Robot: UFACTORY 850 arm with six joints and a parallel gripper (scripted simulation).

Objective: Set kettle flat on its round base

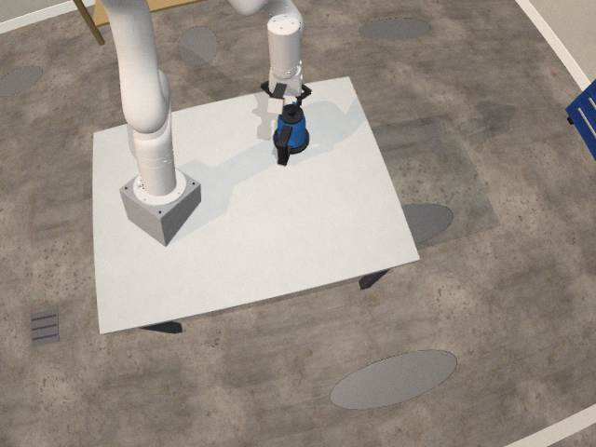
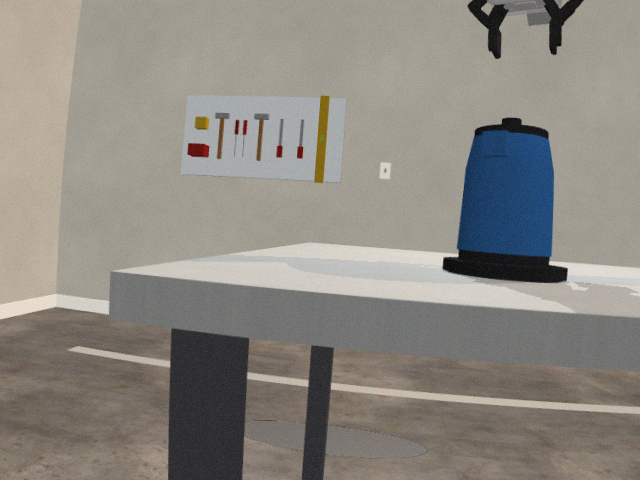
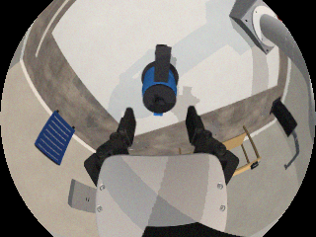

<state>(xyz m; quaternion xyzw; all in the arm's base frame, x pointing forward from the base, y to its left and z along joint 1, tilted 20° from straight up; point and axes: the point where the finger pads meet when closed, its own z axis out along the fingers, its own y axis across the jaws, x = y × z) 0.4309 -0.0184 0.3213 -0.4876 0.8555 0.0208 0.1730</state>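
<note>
The blue kettle with a black lid and black handle stands upright on its round black base near the far side of the white table. In the side view the kettle sits flat and level on the base disk. My gripper hangs open and empty well above the kettle's lid, clear of it. In the top view the gripper is just behind the kettle's top. In the wrist view the kettle lies below, beyond the open fingers.
The arm's grey pedestal stands on the table's left side. A tool board hangs on the wall behind. A blue crate sits on the floor at the right edge.
</note>
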